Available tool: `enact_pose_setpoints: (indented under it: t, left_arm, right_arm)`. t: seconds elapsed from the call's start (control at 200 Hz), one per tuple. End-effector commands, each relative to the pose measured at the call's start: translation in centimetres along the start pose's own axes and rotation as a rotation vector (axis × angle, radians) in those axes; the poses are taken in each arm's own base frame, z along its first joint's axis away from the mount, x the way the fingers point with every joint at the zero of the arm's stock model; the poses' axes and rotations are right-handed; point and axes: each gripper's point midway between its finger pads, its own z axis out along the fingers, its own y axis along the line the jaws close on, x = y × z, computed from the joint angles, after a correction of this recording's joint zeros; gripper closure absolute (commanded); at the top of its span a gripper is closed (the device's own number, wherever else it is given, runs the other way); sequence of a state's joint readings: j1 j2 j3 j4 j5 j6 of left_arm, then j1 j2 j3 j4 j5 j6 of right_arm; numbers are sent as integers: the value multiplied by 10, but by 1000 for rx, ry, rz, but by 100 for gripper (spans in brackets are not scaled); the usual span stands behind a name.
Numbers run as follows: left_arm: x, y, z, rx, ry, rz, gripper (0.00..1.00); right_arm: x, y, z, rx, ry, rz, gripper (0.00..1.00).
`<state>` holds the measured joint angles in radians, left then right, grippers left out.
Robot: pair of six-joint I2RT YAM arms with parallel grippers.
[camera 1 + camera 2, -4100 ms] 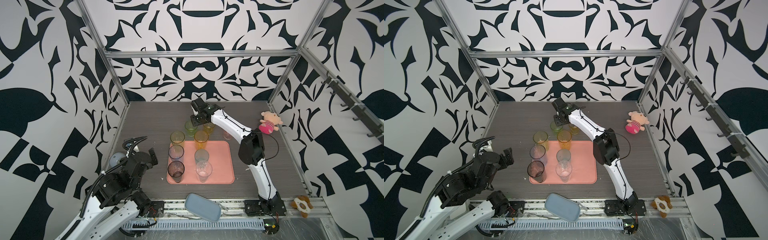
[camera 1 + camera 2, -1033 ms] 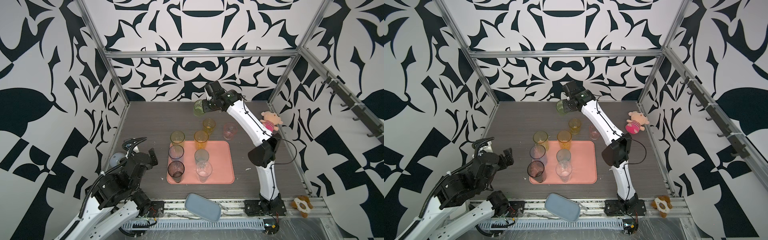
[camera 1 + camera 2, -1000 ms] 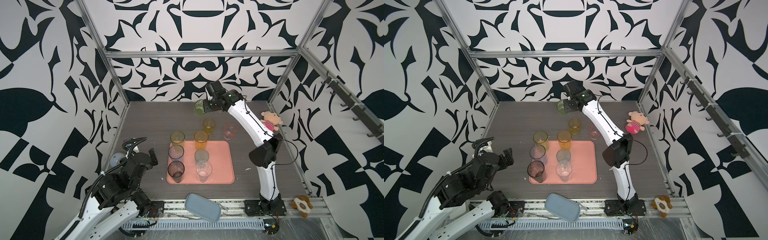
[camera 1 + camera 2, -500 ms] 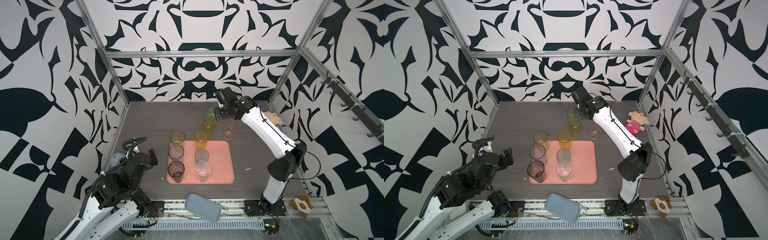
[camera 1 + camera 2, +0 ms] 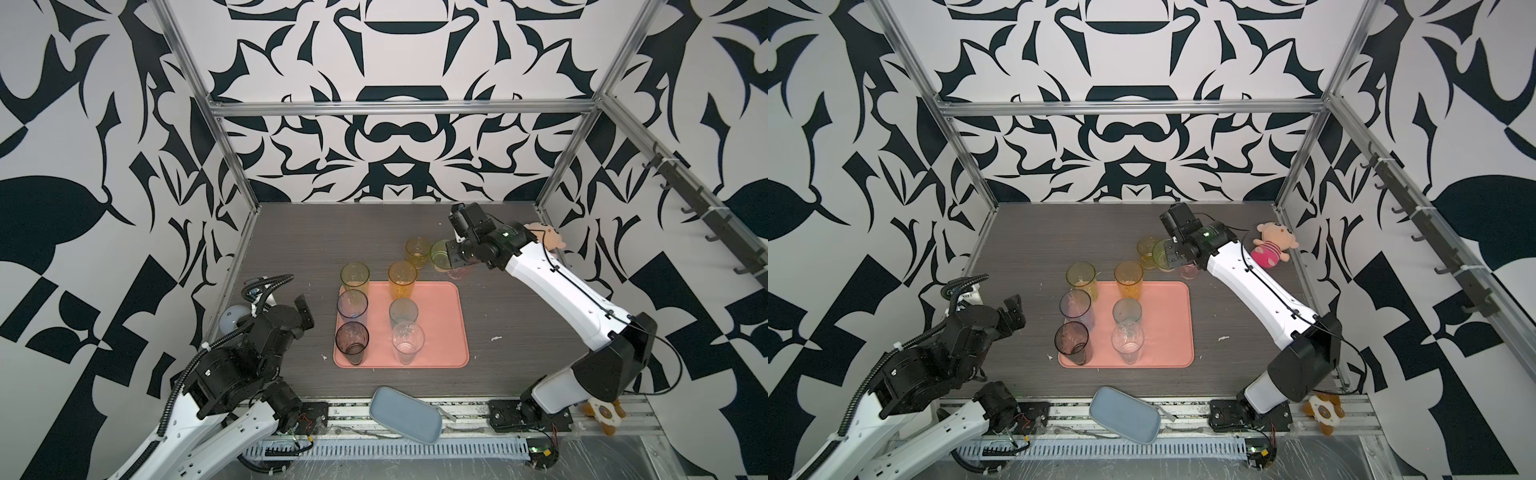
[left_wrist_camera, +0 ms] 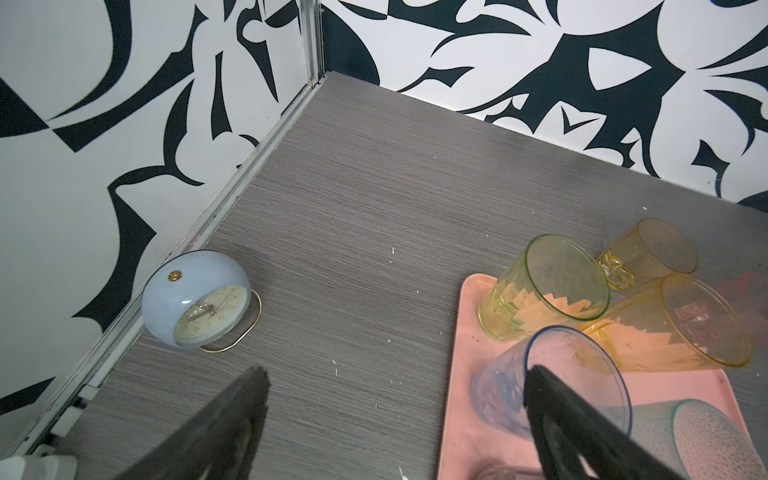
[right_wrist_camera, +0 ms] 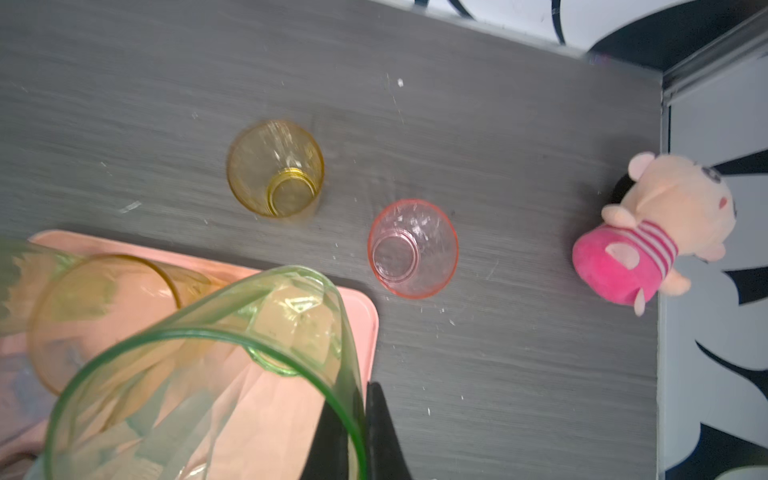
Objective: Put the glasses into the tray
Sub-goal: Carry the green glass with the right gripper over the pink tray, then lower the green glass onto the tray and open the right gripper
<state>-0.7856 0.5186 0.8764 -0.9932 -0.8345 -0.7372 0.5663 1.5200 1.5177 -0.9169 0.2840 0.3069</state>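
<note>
Right hand (image 5: 452, 258), clamped on the rim of a green glass (image 5: 439, 254), holds it above the pink tray (image 5: 451, 328); left hand (image 5: 304, 318) hovers beside the tray, fingers (image 6: 232, 415) apart.

I see my right gripper (image 7: 359, 415) pinching the green glass (image 7: 266, 316) by its rim over the tray (image 7: 368, 340); amber glass (image 7: 275, 168), pink glass (image 7: 413, 248) and plush doll (image 7: 648, 232) sit on the table (image 7: 519, 353).
</note>
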Motion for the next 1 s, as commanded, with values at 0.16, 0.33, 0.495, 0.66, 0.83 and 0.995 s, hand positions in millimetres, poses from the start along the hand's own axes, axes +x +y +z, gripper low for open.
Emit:
enact_pose_setpoints:
  t: [0.16,0.33,0.495,0.66,0.83,0.995]
  left_arm:
    - [4,8,0,-31,2,5,1]
    - [5,7,1,-28,7,8,1]
    - [5,6,1,-24,10,6,1]
    - [6,4,2,-22,15,10,1]
    - [6,3,2,-20,15,11,0]
    - [6,3,2,-20,17,11,1]
  right_arm:
    - [19,0,13,-19,7,68,100]
    - [37,2,29,-25,50,82,100]
    - [52,1,44,-15,84,89,100]
    - [63,1,60,-22,113,101,100]
    - [69,-2,74,-13,136,112,100]
    - [75,-1,87,-34,171,132,100]
